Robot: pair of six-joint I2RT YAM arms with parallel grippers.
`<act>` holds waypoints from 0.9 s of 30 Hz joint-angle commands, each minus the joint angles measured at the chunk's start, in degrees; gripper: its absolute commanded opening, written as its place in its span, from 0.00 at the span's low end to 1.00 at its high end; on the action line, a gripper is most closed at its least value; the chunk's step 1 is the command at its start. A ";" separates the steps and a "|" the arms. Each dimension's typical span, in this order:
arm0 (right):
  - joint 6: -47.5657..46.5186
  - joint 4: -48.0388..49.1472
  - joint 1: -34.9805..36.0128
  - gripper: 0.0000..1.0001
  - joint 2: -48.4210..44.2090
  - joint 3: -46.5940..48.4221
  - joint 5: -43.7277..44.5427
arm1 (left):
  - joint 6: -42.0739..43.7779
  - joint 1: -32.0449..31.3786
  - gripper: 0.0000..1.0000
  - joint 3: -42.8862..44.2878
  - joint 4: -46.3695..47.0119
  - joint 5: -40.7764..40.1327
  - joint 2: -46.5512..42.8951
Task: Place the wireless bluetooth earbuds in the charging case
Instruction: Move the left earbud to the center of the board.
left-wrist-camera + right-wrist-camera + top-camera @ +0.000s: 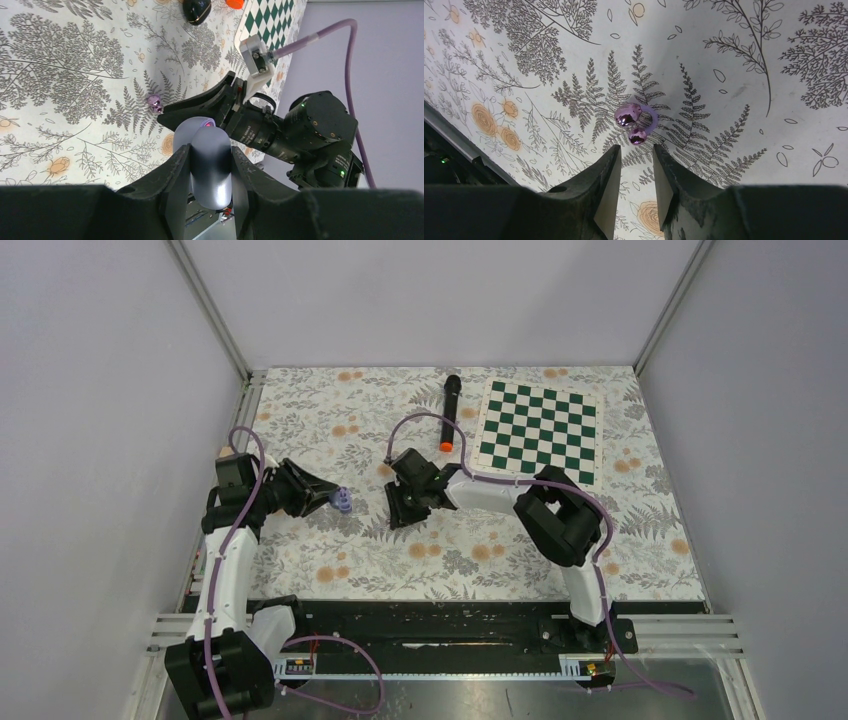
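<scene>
My left gripper is shut on a pale purple-grey charging case and holds it off the table; in the left wrist view the case sits between the jaws of the left gripper, with a pink glow at its far end. My right gripper is open with a narrow gap, pointing down at the table. In the right wrist view a shiny pale purple earbud piece lies on the cloth just beyond the right gripper, not between the jaws. It also shows in the left wrist view.
A long black microphone with an orange end lies at the back centre. A green-and-white chessboard lies at the back right. A black rounded object lies on the floral cloth near the microphone's end.
</scene>
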 commanded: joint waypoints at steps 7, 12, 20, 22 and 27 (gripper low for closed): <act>-2.81 -6.48 0.35 0.33 2.18 5.01 4.29 | 2.68 -0.87 0.00 1.68 2.41 4.55 1.35; -2.47 -7.58 0.98 0.35 2.35 6.28 5.77 | 2.64 -0.87 0.00 1.96 2.40 4.74 1.75; -1.90 -11.36 1.86 0.37 4.28 10.06 11.86 | 2.68 -0.91 0.00 2.01 2.40 4.94 1.59; -2.37 -12.23 1.89 0.36 4.58 10.93 14.46 | 2.62 -0.91 0.00 2.05 2.39 5.02 1.57; -5.46 -14.53 1.88 0.36 4.49 12.20 18.47 | 2.60 -1.00 0.00 2.23 2.38 5.28 1.58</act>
